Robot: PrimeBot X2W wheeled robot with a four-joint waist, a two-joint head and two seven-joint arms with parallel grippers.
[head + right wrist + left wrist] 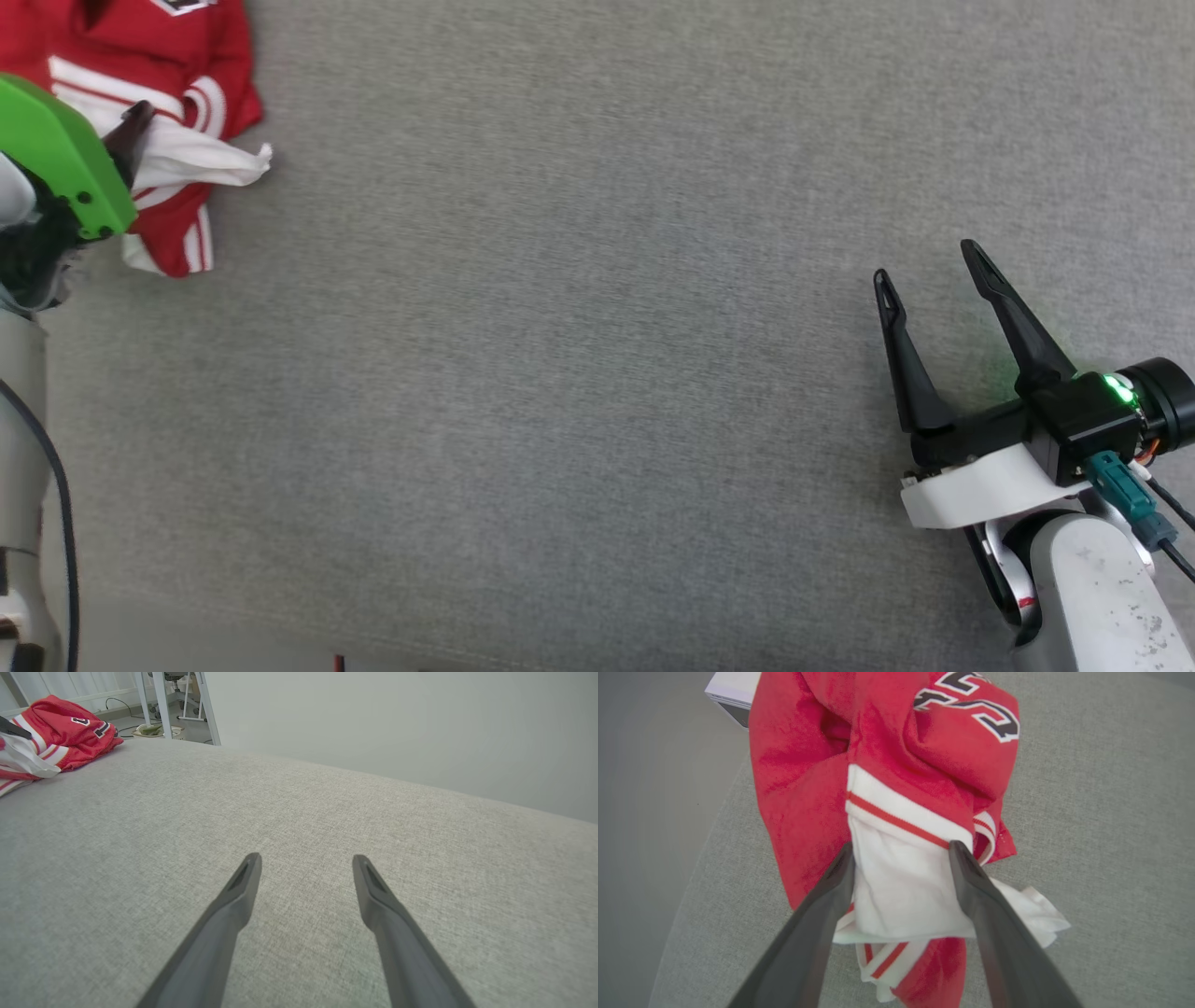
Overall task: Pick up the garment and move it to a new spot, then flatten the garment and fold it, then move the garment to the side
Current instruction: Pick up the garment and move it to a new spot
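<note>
The garment (201, 70), red with white striped sleeves, lies crumpled in a heap.

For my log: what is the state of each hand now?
Left hand: open, astride the garment, not gripping.
Right hand: open, empty.

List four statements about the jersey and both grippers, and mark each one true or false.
1. The garment lies crumpled, not spread flat. True.
2. The right gripper is shut on the garment. False: it is open above the bare grey surface, well apart from the garment.
3. The left gripper is open, with white fabric of the garment between its fingers. True.
4. In the head view the garment lies mid-surface. False: it lies at the upper left corner.
</note>
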